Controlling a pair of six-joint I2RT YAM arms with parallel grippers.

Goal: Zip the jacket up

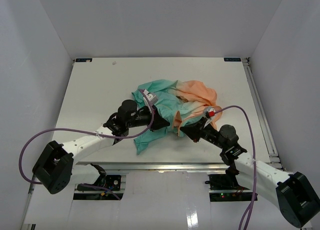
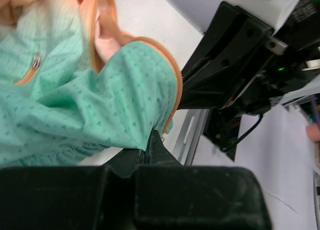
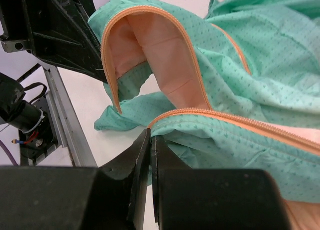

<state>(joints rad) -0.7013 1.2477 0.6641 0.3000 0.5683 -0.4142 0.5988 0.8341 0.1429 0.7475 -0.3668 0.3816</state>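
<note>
1. Currently the left gripper (image 2: 151, 141) is closed, its fingertips pinching the teal hem corner of the jacket (image 2: 75, 100), right beside the lower end of the orange zipper tape (image 2: 173, 75).
2. Cloth rises from that pinch into a lifted fold. The zipper tape curves over the fold's top edge and peach lining shows inside.
3. Further into the teal cloth, a small metal pull (image 2: 35, 62) sits on a second orange-edged seam. Cannot tell what it belongs to.
4. The right gripper (image 3: 151, 140) is closed too, jaws almost touching. Its tips meet a teal edge where another run of zipper tape starts, and it looks pinched on that edge.
5. From the top view, both grippers sit at the jacket's near edge, tips pointing toward each other, near but apart.
6. The jacket lies crumpled around the middle of the table (image 1: 100, 90). Its teal part is left and near, its peach part right and far. The zipper edges that show are separated, not joined.
7. A purple cable (image 1: 60, 132) loops off the left arm, and another runs off the right.
</note>
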